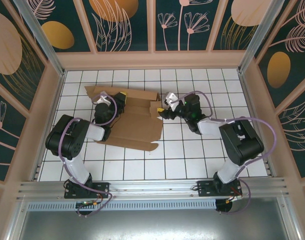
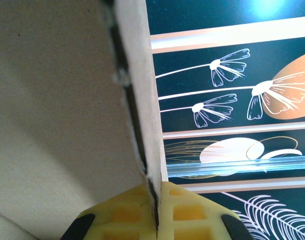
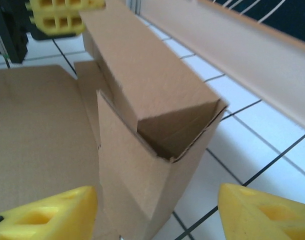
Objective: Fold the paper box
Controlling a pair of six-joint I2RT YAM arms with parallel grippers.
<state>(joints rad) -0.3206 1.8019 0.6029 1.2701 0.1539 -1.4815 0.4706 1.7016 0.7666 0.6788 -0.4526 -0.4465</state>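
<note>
Paper box (image 1: 130, 117) end stands between my right gripper's (image 3: 155, 210) spread, seemingly empty jaws.
My left gripper (image 2: 155, 212) pinches its far flap.

You'll find nothing to read here: the paper box (image 1: 132, 125) shows you plain brown cardboard (on every face the views reach), the wall panels (image 1: 182, 25) carry only drawn flowers and leaves, and the white tiled desk (image 1: 192, 155) bears just grid lines

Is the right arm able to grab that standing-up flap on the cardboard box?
Probably yes. The raised flap of the paper box stands right in front of the right fingers, which are open, with nothing in the way.
</note>
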